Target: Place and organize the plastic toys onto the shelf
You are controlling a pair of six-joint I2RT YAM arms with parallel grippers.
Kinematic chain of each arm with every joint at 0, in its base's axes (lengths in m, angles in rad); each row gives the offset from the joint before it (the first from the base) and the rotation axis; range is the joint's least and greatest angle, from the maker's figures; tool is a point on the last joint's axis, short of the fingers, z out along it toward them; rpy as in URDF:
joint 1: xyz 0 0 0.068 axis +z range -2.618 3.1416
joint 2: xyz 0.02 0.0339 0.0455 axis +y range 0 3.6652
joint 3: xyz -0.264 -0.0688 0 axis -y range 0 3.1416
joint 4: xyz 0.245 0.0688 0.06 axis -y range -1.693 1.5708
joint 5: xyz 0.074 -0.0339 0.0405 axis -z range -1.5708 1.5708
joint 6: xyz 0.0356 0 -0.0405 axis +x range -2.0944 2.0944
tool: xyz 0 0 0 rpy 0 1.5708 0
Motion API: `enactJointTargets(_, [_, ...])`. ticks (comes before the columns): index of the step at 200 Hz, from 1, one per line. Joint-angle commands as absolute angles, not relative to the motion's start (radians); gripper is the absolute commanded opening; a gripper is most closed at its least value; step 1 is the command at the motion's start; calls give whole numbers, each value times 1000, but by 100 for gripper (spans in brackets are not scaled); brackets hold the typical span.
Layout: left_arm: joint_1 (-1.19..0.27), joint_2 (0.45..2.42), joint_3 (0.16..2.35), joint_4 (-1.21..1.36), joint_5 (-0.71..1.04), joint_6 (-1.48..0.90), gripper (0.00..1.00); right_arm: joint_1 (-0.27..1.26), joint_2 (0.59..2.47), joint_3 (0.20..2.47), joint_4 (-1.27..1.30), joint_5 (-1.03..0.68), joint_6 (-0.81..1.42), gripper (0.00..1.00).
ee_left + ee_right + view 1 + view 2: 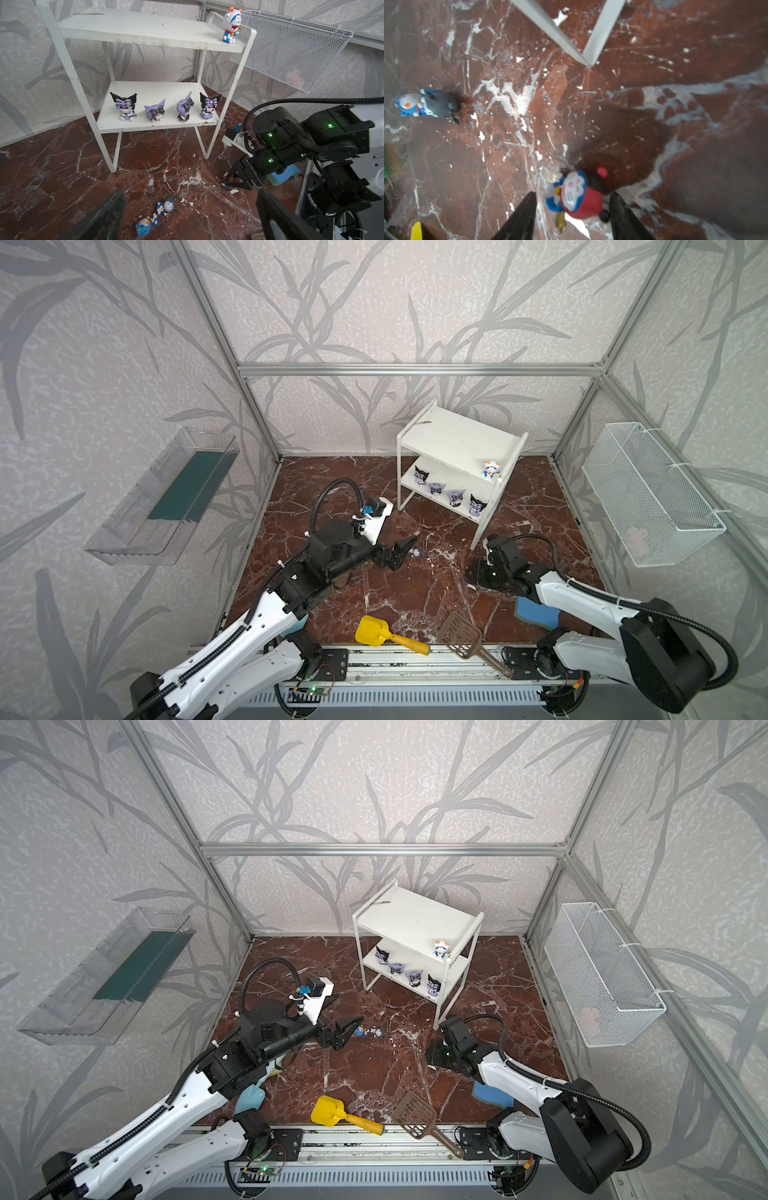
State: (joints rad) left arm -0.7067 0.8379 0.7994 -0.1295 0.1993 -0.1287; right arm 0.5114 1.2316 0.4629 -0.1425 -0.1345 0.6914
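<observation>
My right gripper point(573, 194) hangs low over the marble floor point(695, 62); its jaws stand partway apart on either side of the red-headed toy point(579, 197); a thin gap shows on each side, so nothing is clamped; this view is soft, and the frame edge cuts off both fingers. In both top views that toy is hidden under the gripper.

My left gripper point(191, 192) stands wide and empty, its fingers blurred and cropped; just beyond it lie the toppled grey-headed toy point(169, 205) and blue-headed toy point(145, 225); I cannot tell whether they touch; in a top view the left gripper's fingers point(405, 545) cover the blue-headed one.

On the shelf point(457, 439), four pointed-eared toys point(154, 112) line the lower tier; the orange-and-white toy point(230, 25) stands at the top tier's right front corner; something pink in the wire basket point(291, 41) I cannot make out.
</observation>
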Motion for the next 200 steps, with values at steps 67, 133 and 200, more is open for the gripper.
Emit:
enactJointTargets(67, [-708,794,731,-152,166,-185,99,604,1330,500,-1,-199,582,33])
enactJointTargets(133, [-714,824,630,-128,232,-266,99,841,1492,612,103,-155,586,32])
enactJointTargets(200, [-769,1002,589,-123,284,-344,99,863,1221,539,-36,-38,555,79])
